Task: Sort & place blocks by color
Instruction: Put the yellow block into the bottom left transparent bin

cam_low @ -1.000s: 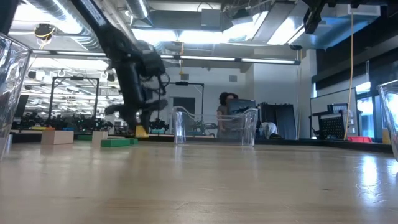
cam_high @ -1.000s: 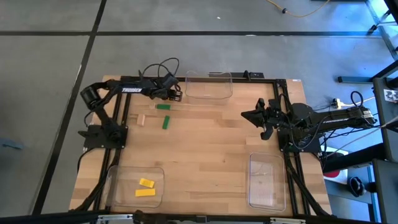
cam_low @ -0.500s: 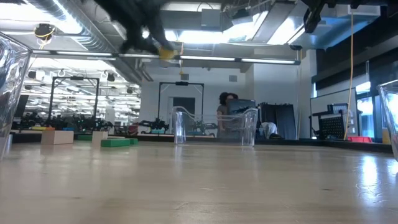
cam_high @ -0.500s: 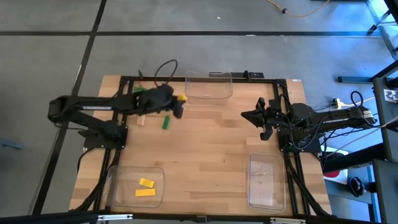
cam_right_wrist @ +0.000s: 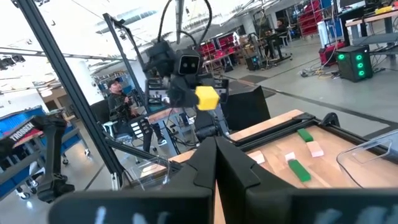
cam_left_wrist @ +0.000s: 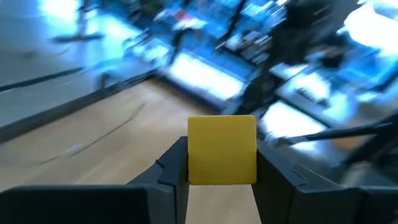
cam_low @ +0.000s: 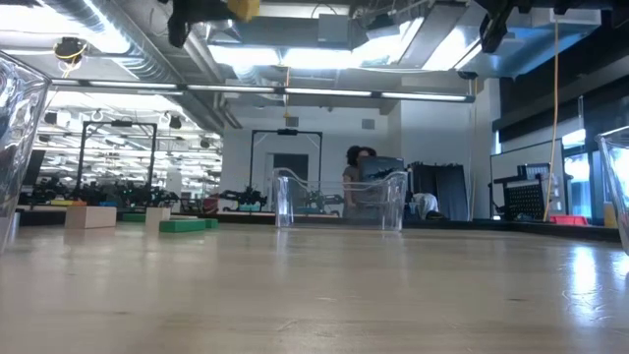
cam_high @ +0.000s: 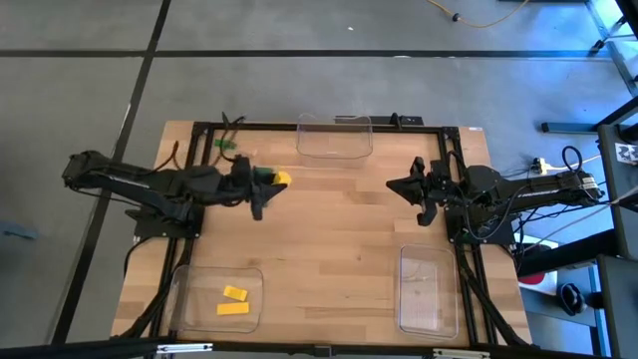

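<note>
My left gripper hangs high over the table's left-centre, shut on a yellow block; the low view shows that block at the very top. On the wood below lie a green block beside the gripper, another green one near the far-left corner, and tan blocks. Two more yellow blocks lie in the near-left clear tray. My right gripper waits shut at the right side, touching nothing. My left gripper pinches the yellow block between its two fingers, one on each side face, with the block's square end face turned toward the table's right. The fingers reach roughly level toward the table's right. The block is lifted clear, well above the table.
A clear tray stands at the far edge's middle and another at the near right. Black frame rails run along the table's sides. A person stands in the room beyond. Bare wood lies in the table's centre.
My left gripper, which was down at the table beside the far tray with the yellow block between its fingers, has risen steeply, lifting the block clear, and has drawn back toward the near edge and slightly left. The right arm has kept still.
</note>
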Available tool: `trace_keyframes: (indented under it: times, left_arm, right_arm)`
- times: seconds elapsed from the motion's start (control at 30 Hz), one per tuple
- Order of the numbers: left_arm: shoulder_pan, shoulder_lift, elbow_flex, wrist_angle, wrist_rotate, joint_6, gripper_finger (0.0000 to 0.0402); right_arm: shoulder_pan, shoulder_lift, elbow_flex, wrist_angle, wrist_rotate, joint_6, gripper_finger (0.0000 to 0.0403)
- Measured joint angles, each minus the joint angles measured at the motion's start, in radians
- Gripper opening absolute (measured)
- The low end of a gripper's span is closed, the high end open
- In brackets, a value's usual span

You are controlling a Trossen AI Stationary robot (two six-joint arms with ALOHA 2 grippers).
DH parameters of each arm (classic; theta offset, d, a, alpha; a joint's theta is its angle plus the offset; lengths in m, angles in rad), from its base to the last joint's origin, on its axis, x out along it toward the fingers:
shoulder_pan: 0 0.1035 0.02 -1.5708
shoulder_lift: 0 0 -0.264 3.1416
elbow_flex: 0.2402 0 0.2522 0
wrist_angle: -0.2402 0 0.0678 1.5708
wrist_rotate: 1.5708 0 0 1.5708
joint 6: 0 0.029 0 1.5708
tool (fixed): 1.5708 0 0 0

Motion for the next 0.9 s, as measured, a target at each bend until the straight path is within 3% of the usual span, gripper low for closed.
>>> trace_keyframes:
  times: [0.23,0.9]
  left_arm:
    - [-0.001,-0.080,-0.194,0.347,0.063,0.003,0.0119]
    - [0.000,-0.108,-0.215,0.350,0.093,0.033,0.0119]
  right_arm:
    - [0.000,0.000,0.000,0.000,0.000,0.002,0.0010]
    - [0.000,0.000,0.000,0.001,0.000,0.002,0.0010]
